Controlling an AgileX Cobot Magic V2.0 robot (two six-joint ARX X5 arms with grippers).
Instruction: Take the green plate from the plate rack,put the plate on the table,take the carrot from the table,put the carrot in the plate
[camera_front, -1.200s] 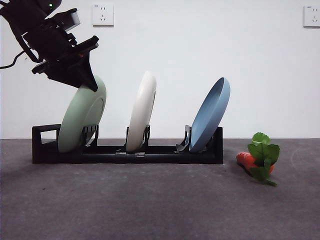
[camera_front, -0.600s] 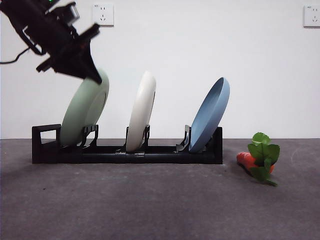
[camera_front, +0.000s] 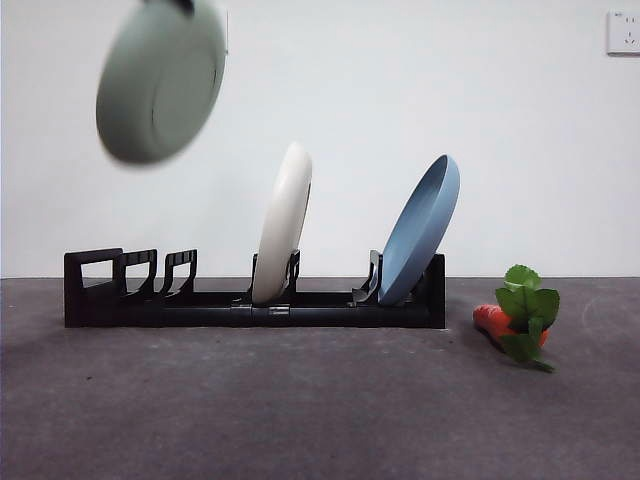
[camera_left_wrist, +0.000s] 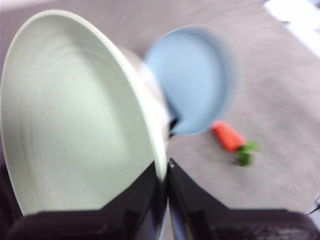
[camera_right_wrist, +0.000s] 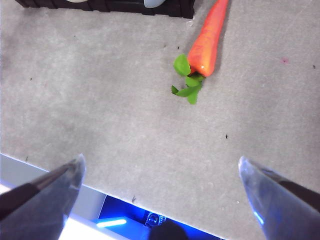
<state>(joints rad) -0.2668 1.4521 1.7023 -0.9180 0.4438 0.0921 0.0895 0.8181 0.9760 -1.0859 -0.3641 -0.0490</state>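
Note:
The green plate hangs high in the air at the front view's top left, clear of the plate rack. My left gripper is shut on the plate's rim; the plate fills much of the left wrist view. In the front view only a dark tip of that gripper shows at the plate's top edge. The carrot lies on the table to the right of the rack, leaves toward the camera. It also shows in the right wrist view. My right gripper is open, above the table short of the carrot.
A cream-white plate and a blue plate stand in the rack's middle and right slots. The rack's left slots hold nothing. The table's near edge shows in the right wrist view.
The left gripper has lifted the green plate up out of the rack's left slot and high to the top left. The other plates and the carrot have not moved.

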